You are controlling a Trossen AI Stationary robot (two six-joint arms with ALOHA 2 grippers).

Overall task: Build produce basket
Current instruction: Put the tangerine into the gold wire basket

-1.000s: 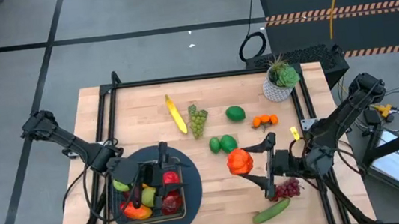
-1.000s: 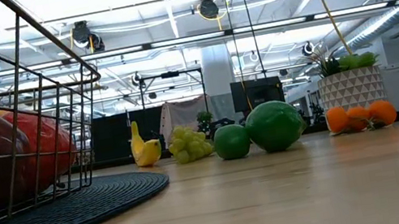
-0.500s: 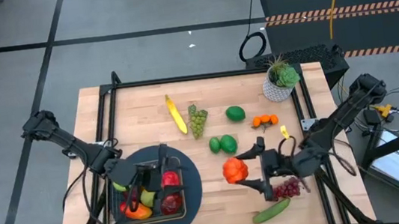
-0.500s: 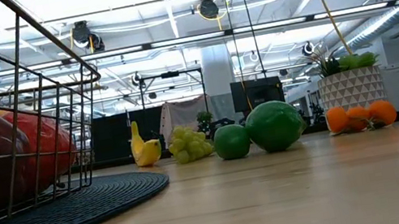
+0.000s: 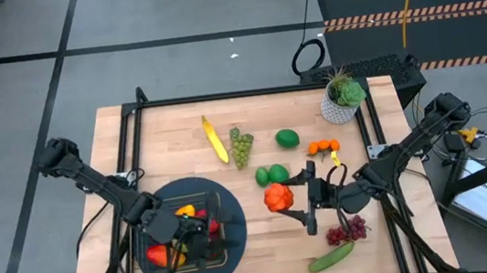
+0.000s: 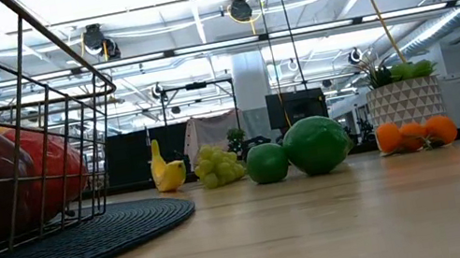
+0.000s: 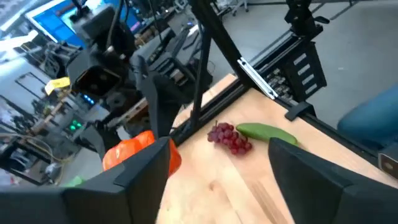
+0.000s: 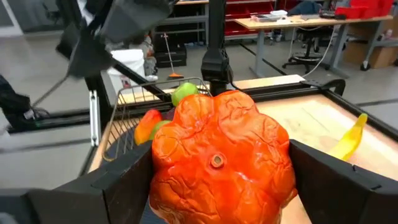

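Observation:
The wire basket (image 5: pixel 228 248) stands on a round dark mat (image 5: pixel 229 198) near the table's left near corner. It holds red, yellow and green produce. My left gripper (image 5: pixel 206 231) hovers open over the basket and holds nothing. My right gripper (image 5: pixel 292 203) is right of the mat, shut on an orange pepper (image 5: pixel 276 197). In the right wrist view the pepper (image 8: pixel 217 162) fills the middle, with the basket (image 8: pixel 134 124) beyond it. The left wrist view shows the pepper (image 7: pixel 134 152) too. The low view shows neither gripper. My right gripper pinches the orange pepper between its two fingers, one finger (image 8: pixel 124 183) on each flank of its body (image 8: pixel 168 168). The fingers come in roughly level from the table's right side. The pepper's end (image 8: pixel 216 160) faces the wrist camera, and the pepper is held above the table.
On the table lie a banana (image 5: pixel 214 140), green grapes (image 5: pixel 242 146), a lime (image 5: pixel 287 138), oranges (image 5: pixel 323 148) and two more limes (image 5: pixel 272 175) on the far half. Purple grapes (image 5: pixel 348 230) and a cucumber (image 5: pixel 331 257) lie near the right near corner. A potted plant (image 5: pixel 342 96) stands at the far right.
My right gripper has carried the orange pepper a little toward the table's left, toward the basket. My left gripper has swung from the basket's far side toward the near edge and turned; it now points right over the basket.

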